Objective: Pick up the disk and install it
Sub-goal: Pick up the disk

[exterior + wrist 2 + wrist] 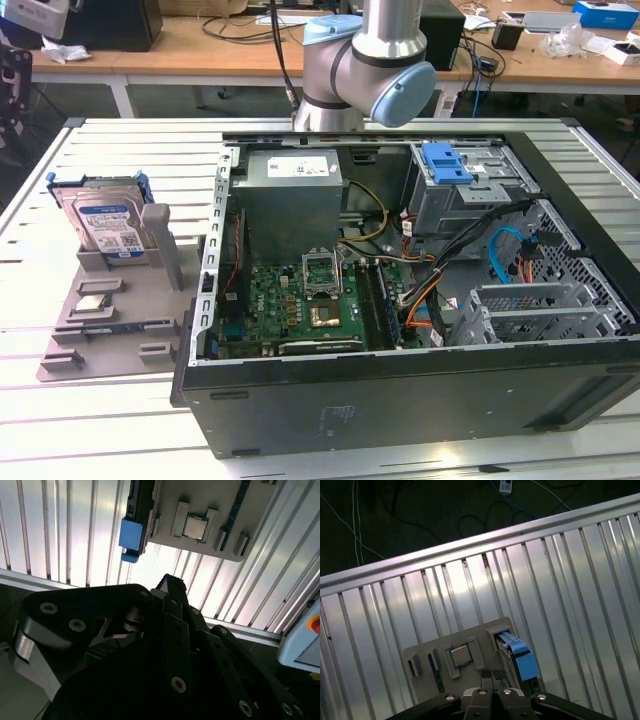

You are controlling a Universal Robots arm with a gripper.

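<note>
Disk (108, 225) at left of exterior view, leaning upright in slot of grey fixture (140, 310) on ribbed metal bench (120, 150), just beside open computer case (400, 400). Arm (370, 60) at upper centre, behind case. In first wrist view, gripper (494, 674) hangs above fixture, fingers (487, 678) together, holding nothing. Disk's blue carrier rail (520, 660) near them, not touching.
</note>
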